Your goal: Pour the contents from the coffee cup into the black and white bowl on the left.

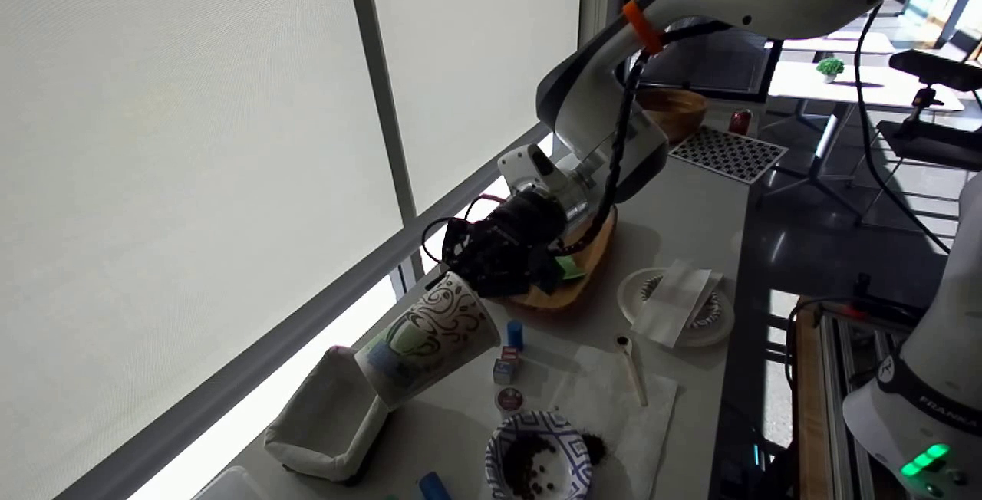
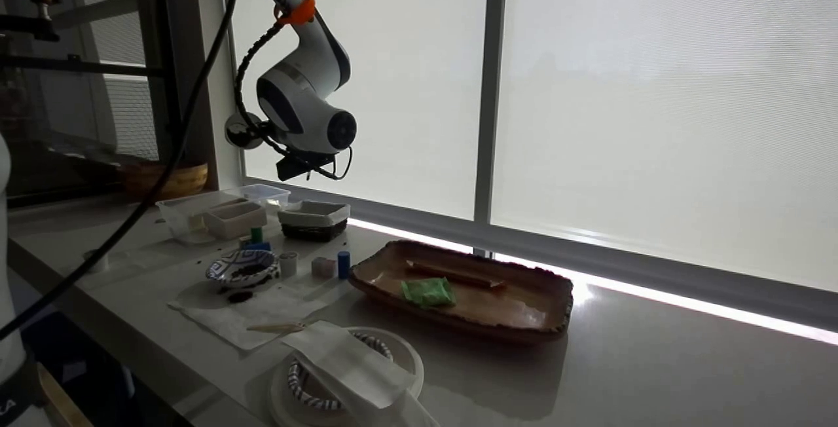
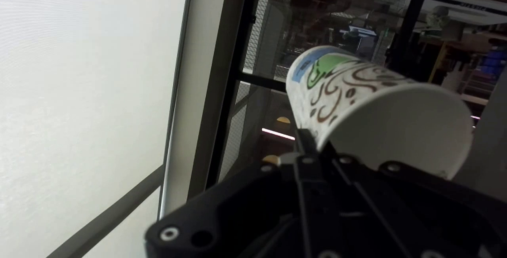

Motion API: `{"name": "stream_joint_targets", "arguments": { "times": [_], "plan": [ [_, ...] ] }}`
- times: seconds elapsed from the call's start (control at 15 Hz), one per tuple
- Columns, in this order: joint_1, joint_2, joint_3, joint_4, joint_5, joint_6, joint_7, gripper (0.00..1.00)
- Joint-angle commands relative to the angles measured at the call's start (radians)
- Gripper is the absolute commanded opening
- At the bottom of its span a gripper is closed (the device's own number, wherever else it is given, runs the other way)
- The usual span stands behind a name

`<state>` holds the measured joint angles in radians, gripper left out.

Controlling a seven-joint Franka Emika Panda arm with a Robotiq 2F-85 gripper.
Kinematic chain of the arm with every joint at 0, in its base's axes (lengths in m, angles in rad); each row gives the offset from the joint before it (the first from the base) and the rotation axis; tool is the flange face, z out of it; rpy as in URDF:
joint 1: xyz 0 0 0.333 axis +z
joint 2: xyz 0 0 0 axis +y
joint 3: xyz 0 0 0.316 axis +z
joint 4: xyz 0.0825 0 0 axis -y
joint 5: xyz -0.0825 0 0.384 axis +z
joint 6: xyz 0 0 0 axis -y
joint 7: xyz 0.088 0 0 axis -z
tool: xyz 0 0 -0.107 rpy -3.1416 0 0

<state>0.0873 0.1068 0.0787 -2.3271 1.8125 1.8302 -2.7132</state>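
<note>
My gripper (image 3: 315, 147) is shut on the rim of the coffee cup (image 3: 336, 86), one finger outside its wall and one inside. In an exterior view the patterned paper cup (image 1: 430, 339) is tilted, mouth to the upper right, high above the table. Its visible inner wall is pale; the bottom is hidden. A blue-and-white patterned bowl (image 1: 573, 446) with dark grounds and beans stands below on the table, also seen in an exterior view (image 2: 239, 260). Another patterned bowl (image 1: 712, 308) sits on a white plate, partly covered by a napkin.
A lined basket (image 1: 326, 416), plastic bins (image 2: 177, 221), blue cylinder (image 1: 515, 335), small boxes and a pod (image 1: 509, 399) surround the bowl. A dark spill (image 1: 594, 448) and wooden spoon (image 1: 633, 377) lie on paper. A wooden tray (image 2: 524, 309) and window blinds (image 1: 230, 139) flank the arm.
</note>
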Motion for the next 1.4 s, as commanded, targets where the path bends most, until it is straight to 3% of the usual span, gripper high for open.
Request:
{"name": "stream_joint_targets", "arguments": {
  "times": [0.0,0.27,0.8,1.33],
  "plan": [
    [-0.001,0.005,-0.01,0.002,0.0,-0.029,0.001,0.04],
    [-0.008,0.021,-0.017,0.012,0.0,-0.054,0.001,0.04],
    [-0.029,0.096,-0.023,0.02,0.063,-0.369,-0.03,0.01],
    [-0.02,0.146,-0.029,0.038,0.042,-0.463,-0.032,0.01]
  ]
}}
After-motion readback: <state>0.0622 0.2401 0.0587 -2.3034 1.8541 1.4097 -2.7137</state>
